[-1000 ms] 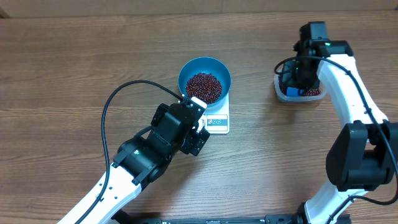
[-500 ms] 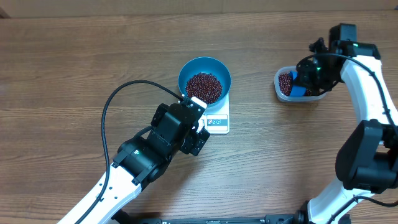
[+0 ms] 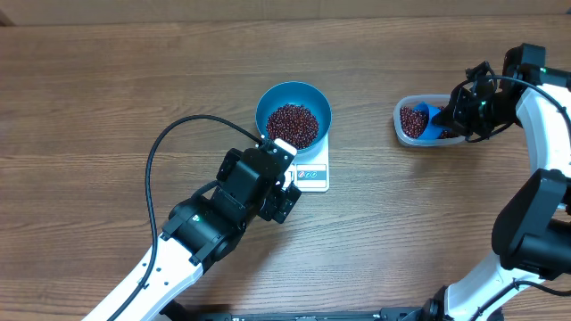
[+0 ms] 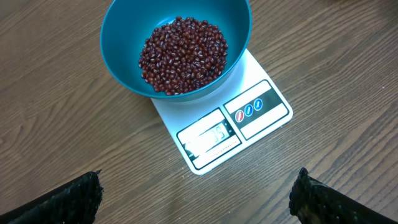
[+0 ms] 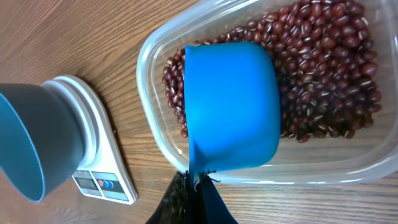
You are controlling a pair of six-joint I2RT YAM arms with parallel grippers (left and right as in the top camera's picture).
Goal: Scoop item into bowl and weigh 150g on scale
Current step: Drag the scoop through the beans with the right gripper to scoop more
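Observation:
The teal bowl [image 3: 293, 114] stands on the white scale [image 3: 312, 176] and holds a heap of red-brown beans [image 3: 293, 123]. In the left wrist view the bowl [image 4: 118, 43] and scale [image 4: 261, 112] lie ahead. My left gripper [image 4: 196, 202] is open just short of the scale, with bare table between its fingers. My right gripper [image 5: 198, 183] is shut on the handle of a bright blue scoop [image 5: 231, 106]. The scoop rests in a clear tub [image 5: 149, 74] on more beans [image 5: 323, 62], smooth outer side toward the camera.
The tub [image 3: 403, 132] sits at the right of the wooden table, well apart from the scale. A black cable [image 3: 161, 152] loops out to the left of my left arm. The right wrist view also shows the bowl [image 5: 31, 143] and scale [image 5: 102, 162] at far left.
My right gripper has shifted a little rightward over the tub, uncovering more of it, with the scoop still in its grip. The left arm, bowl and scale have not moved.

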